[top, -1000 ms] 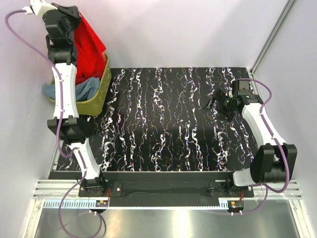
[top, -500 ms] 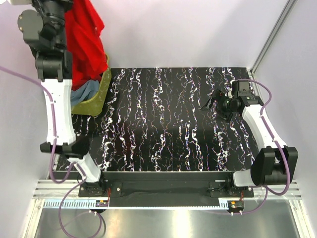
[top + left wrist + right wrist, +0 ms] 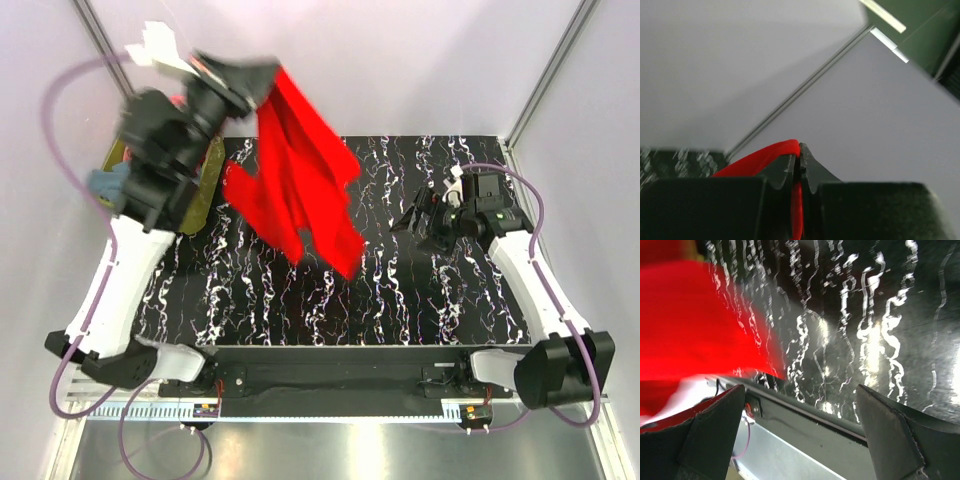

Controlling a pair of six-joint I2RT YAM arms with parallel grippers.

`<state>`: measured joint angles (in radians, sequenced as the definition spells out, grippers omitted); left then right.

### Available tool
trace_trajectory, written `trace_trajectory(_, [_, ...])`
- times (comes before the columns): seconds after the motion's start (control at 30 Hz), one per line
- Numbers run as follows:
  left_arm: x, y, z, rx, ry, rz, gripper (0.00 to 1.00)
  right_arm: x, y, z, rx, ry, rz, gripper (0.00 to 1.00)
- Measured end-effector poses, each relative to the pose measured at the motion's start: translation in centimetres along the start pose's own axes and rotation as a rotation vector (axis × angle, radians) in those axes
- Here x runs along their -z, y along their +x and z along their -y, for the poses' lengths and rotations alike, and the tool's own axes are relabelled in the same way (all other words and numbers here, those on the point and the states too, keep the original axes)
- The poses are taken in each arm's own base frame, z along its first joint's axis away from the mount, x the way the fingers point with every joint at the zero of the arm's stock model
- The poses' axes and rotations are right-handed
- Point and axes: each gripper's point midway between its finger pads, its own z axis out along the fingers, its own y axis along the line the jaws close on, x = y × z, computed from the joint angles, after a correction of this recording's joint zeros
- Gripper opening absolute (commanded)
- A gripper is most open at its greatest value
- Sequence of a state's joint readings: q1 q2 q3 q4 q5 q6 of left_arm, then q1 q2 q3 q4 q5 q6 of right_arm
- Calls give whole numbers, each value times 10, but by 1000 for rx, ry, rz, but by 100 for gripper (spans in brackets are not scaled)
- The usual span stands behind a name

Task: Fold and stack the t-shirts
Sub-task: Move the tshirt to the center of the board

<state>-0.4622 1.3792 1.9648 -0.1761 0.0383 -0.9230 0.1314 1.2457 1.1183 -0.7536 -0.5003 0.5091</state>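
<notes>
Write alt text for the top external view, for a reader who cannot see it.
The left gripper, raised high, pinches a red t-shirt that hangs in the air over the black, white-veined table. The right gripper hovers open over the table's right side, holding nothing. An olive-green basket sits at the far left, partly hidden by the left arm.

The t-shirt [image 3: 300, 195] is plain bright red. The tabletop [image 3: 420, 310] is black, with white and some purple streaks. The basket [image 3: 207, 190] is olive-green, the cloth [image 3: 103, 183] grey-blue. The left arm [image 3: 120, 270] and the right arm [image 3: 530, 270] are white and black; the cables [image 3: 60, 90] are purple.
</notes>
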Motion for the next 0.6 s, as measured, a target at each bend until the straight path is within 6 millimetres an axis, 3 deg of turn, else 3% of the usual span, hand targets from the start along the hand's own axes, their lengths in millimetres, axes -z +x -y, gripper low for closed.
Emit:
trace_trajectory(0.03, [5, 25, -23, -1, -56, -64, 23, 2, 4, -4, 9, -14, -5, 100])
trace_trajectory(0.1, [22, 76, -79, -15, -197, -197, 19, 4, 10, -6, 23, -29, -15, 100])
trace_trajectory(0.2, [66, 152, -170, -61, -418, -433, 32, 2, 25, -7, 38, -48, -50, 100])
trace_trajectory(0.23, [85, 175, -194, -74, -478, -518, 39, 0, 32, -6, 39, -49, -68, 100])
trace_trajectory(0.27, [106, 194, -216, -86, -540, -602, 58, -2, 39, -5, 41, -50, -88, 100])
trace_trajectory(0.37, [159, 234, -249, -98, -641, -809, 76, -11, 67, -1, 47, -53, -169, 99])
trace_trajectory(0.4, [173, 244, -255, -100, -658, -860, 78, -13, 77, -1, 52, -53, -197, 99])
trace_trajectory(0.6, [264, 286, -285, -77, -760, -1080, 66, -31, 115, -6, 100, -62, -312, 88])
